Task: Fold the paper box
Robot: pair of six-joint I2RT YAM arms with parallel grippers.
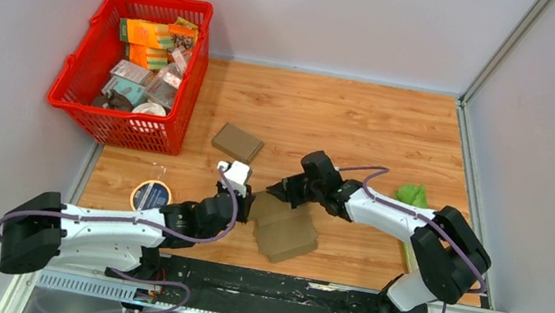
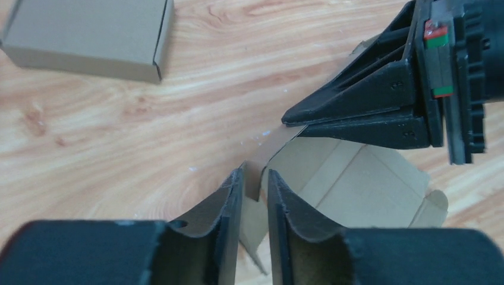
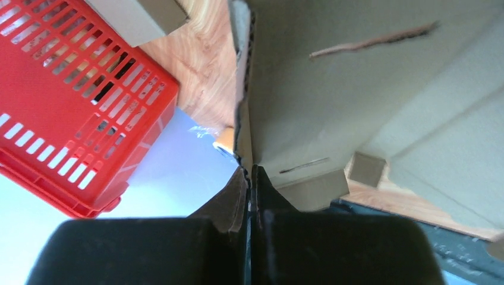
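Note:
The paper box point(image 1: 287, 232) is a brown cardboard blank lying partly unfolded on the wooden table near the arms. My right gripper point(image 1: 279, 190) is shut on its raised far-left edge, and the cardboard wall point(image 3: 356, 89) fills the right wrist view above the closed fingertips point(image 3: 251, 173). My left gripper point(image 1: 247, 202) is at the box's left side. In the left wrist view its jaws point(image 2: 255, 178) stand a narrow gap apart, straddling a thin upright flap point(image 2: 257, 175) without clamping it. The right gripper point(image 2: 297, 122) shows there just above that flap.
A folded brown box point(image 1: 238, 142) lies behind the grippers and shows in the left wrist view point(image 2: 89, 35). A red basket point(image 1: 81, 75) of packets stands at the back left. A tape roll point(image 1: 151, 195) lies at the near left. A green object point(image 1: 413, 195) lies on the right.

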